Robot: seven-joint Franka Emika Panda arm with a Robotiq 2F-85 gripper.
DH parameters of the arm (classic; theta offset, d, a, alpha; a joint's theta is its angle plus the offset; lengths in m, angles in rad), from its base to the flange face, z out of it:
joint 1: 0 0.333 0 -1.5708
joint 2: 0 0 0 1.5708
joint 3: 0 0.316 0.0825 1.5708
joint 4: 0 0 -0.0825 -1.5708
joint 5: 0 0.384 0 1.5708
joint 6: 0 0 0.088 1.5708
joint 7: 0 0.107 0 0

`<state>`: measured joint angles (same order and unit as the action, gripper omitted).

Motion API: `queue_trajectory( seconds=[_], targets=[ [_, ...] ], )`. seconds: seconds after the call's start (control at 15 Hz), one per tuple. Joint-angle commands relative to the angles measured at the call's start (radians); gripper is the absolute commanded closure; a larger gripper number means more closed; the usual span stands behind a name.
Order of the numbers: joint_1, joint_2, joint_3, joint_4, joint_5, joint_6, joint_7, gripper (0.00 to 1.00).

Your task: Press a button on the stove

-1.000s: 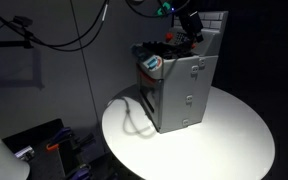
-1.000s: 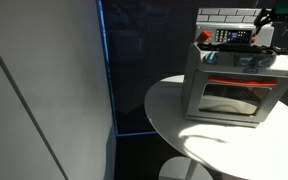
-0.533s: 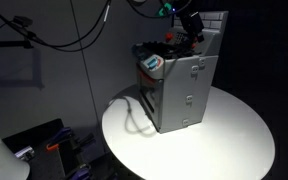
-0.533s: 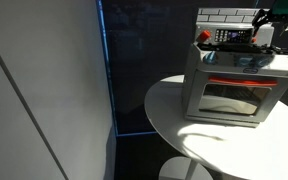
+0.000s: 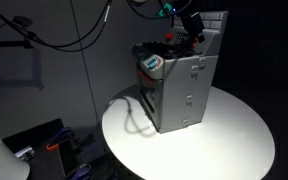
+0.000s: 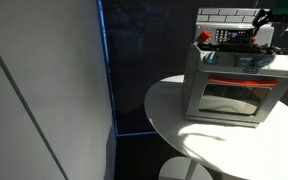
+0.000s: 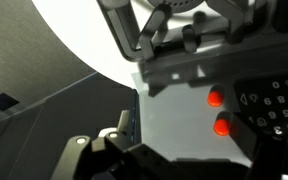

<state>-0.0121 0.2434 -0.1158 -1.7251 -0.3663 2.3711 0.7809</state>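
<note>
The small grey toy stove stands on a round white table; it also shows in an exterior view with its windowed oven door facing the camera. My gripper hangs over the stove's top by the pale tiled back panel, and shows at the top right in an exterior view. In the wrist view the gripper looks open and empty, very close to the grey control panel with two glowing red buttons and a dark keypad.
The table's edge drops off in front of the stove. A dark wall panel fills one side. Cables hang behind, and clutter lies on the black stand by my base.
</note>
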Motion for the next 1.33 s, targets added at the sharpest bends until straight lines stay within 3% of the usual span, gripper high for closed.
queue_trajectory(
  seconds=[0.0, 1.27],
  targets=[
    [0.014, 0.021, -0.017, 0.039, 0.003, -0.013, 0.018, 0.0],
    [0.01, 0.059, -0.035, 0.08, 0.004, -0.027, 0.025, 0.0]
  ],
)
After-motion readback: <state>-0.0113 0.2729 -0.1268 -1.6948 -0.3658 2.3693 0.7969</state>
